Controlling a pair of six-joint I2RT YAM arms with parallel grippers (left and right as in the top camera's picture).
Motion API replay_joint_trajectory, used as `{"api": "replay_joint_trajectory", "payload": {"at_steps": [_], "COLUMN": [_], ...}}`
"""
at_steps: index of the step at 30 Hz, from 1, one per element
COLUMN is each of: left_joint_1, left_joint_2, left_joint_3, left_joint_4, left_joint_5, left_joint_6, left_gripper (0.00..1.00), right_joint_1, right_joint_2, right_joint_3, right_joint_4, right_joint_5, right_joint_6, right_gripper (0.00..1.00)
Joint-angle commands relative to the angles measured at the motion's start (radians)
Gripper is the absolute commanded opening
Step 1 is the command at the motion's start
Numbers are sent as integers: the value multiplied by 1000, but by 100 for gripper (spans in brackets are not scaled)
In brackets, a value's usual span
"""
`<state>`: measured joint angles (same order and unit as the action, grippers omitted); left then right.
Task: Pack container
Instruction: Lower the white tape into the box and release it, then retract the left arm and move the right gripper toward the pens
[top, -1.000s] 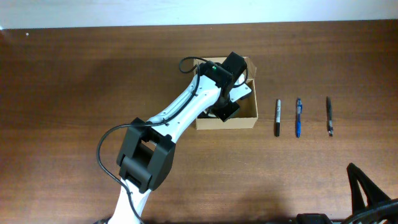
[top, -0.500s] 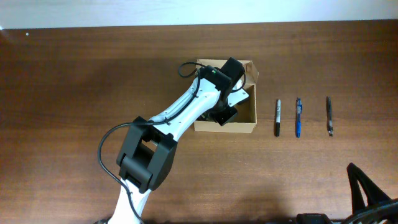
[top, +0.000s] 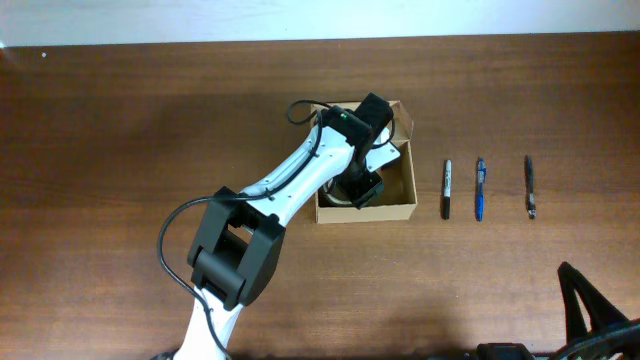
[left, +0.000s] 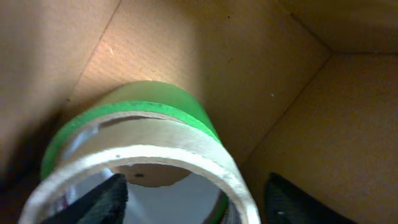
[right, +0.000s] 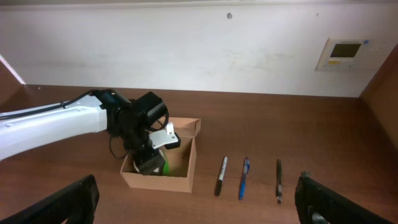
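The container (top: 398, 209) is a small tan cardboard box at the table's middle, its flap (top: 403, 113) folded back. My left gripper (top: 362, 187) reaches down inside it. In the left wrist view a green tape roll (left: 155, 106) with a cardboard core lies against the container wall (left: 249, 62). The left gripper (left: 198, 182) is open: one finger shows within the roll's core and the other stands apart outside its right side. My right gripper (right: 199, 211) is open and empty, high at the near right, well back from the container (right: 155, 182).
Three pens lie in a row right of the box: a black marker (top: 447, 188), a blue pen (top: 480, 188) and a dark pen (top: 529, 186). A white wall runs along the table's far edge.
My left gripper has opened and let go of the green tape roll inside the box. The box has shifted slightly on the table.
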<state>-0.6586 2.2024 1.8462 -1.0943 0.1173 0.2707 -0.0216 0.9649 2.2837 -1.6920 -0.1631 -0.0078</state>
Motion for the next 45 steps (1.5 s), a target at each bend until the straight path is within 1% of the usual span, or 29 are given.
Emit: {"api": "replay_joint_trajectory", "payload": {"at_steps": [1,4,9,10,13,15,18,21,24,27,28,31,35,36,40,45], "left_joint_1": [3,3,3,3,3,4,21,55,105,150,159,164,164,164,164,164], "left_joint_2": [24,24,24,24,24,23,13,-16,-72,-161,-199,-355,-523,-570,-713,-864], "left_joint_3": [81,226,580,643,849,949,1044,1071,1071,1071,1071,1071,1071,1071,1070,1020], "left_joint_4": [-26,-95,-228,-247,-313,-354,-433,-521,-591,-591,-591,-591,-592,-592,-592,-592], "left_joint_5": [17,9,-22,-34,-76,-123,-233,-314,-328,-331,-351,-490,-531,-533,-533,-568], "left_joint_6": [4,4,-16,-25,-42,-66,-132,-201,-248,-272,-272,-306,-306,-306,-306,-307], "left_gripper": [78,84,87,92,93,93,94,94,94,94,94,95,98,100,100,100], "right_joint_1": [9,9,9,9,9,10,10,9,9,10,10,9,9,9,8,8], "right_joint_2": [-3,-3,-3,-3,-3,-3,-3,-2,-1,9,14,41,85,101,173,372], "right_joint_3": [-3,-3,-3,-3,-8,-23,-80,-153,-242,-328,-353,-450,-539,-565,-627,-648], "right_joint_4": [-6,-6,-6,-6,-7,-6,-6,-6,-6,-6,-6,-3,34,58,138,160], "right_joint_5": [-9,-9,-8,-8,14,30,53,85,97,97,97,97,97,97,98,97], "right_joint_6": [1,1,1,1,2,2,2,2,1,1,2,2,2,2,2,17], "right_gripper": [99,99,99,99,99,99,99,99,99,99,99,99,99,99,99,99]}}
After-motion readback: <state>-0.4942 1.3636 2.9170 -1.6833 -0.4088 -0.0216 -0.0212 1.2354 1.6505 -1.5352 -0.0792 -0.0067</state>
